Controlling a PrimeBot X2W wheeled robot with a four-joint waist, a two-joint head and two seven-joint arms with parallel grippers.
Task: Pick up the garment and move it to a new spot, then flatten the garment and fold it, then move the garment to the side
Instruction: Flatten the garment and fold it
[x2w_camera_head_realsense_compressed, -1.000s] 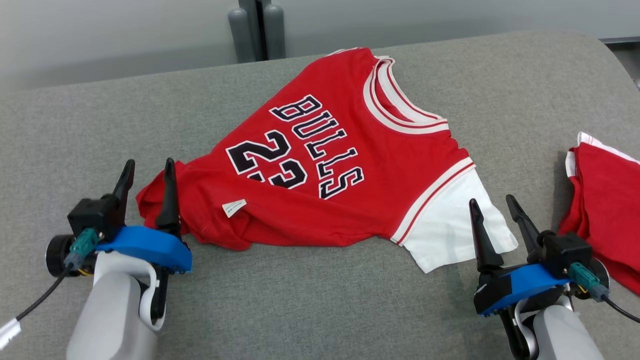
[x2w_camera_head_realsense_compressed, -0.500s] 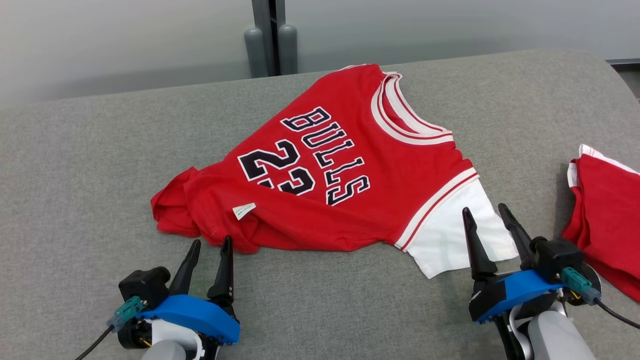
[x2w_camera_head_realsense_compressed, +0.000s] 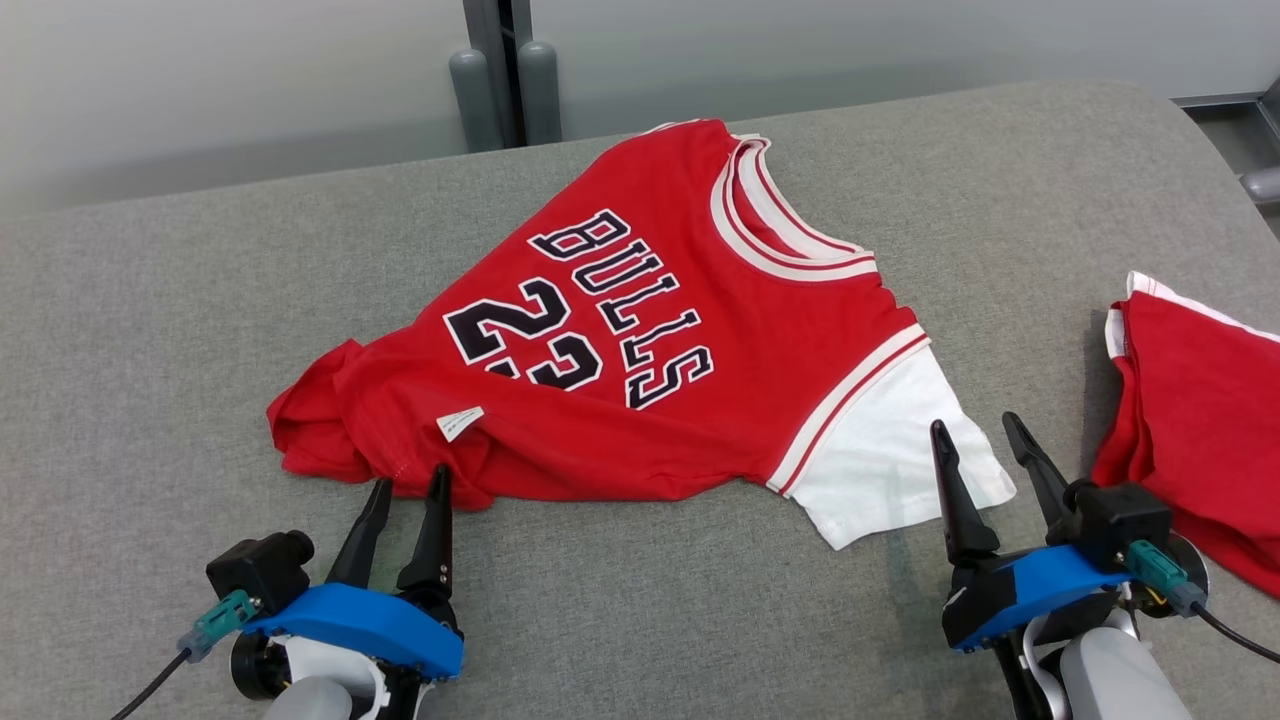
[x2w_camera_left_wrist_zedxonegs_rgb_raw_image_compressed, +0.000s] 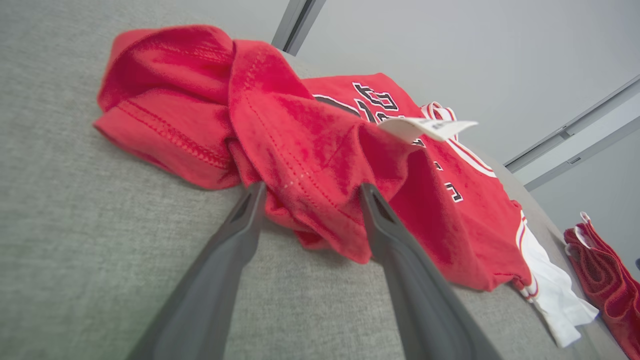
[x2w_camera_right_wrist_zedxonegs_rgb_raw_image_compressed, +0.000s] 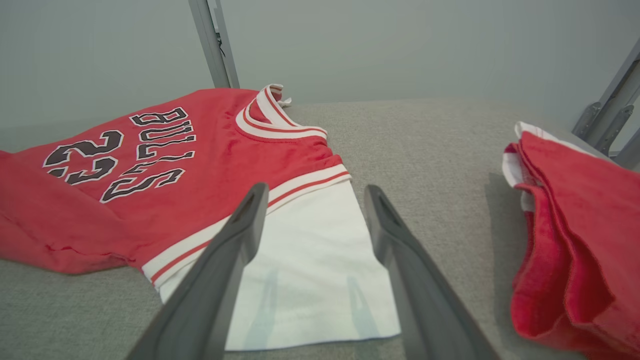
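A red jersey (x2w_camera_head_realsense_compressed: 640, 330) with "BULLS 23" lettering and a white sleeve (x2w_camera_head_realsense_compressed: 890, 450) lies across the grey padded table, its hem bunched at the near left (x2w_camera_left_wrist_zedxonegs_rgb_raw_image_compressed: 280, 150). My left gripper (x2w_camera_head_realsense_compressed: 410, 482) is open, its tips at the crumpled hem's near edge, with a fold of cloth between the fingers (x2w_camera_left_wrist_zedxonegs_rgb_raw_image_compressed: 225, 260) in the left wrist view. My right gripper (x2w_camera_head_realsense_compressed: 972, 432) is open and hovers just above the white sleeve (x2w_camera_right_wrist_zedxonegs_rgb_raw_image_compressed: 310, 250), casting faint shadows on it.
A second folded red garment (x2w_camera_head_realsense_compressed: 1200, 400) lies at the table's right edge (x2w_camera_right_wrist_zedxonegs_rgb_raw_image_compressed: 565, 235). Grey posts (x2w_camera_head_realsense_compressed: 500, 80) stand behind the table against a pale wall. Bare grey table (x2w_camera_head_realsense_compressed: 150, 350) stretches to the left and front.
The left gripper swung from the hem's left side to the near side and now edges its tips up to the cloth. The camera shifted slightly. The right gripper barely moved.
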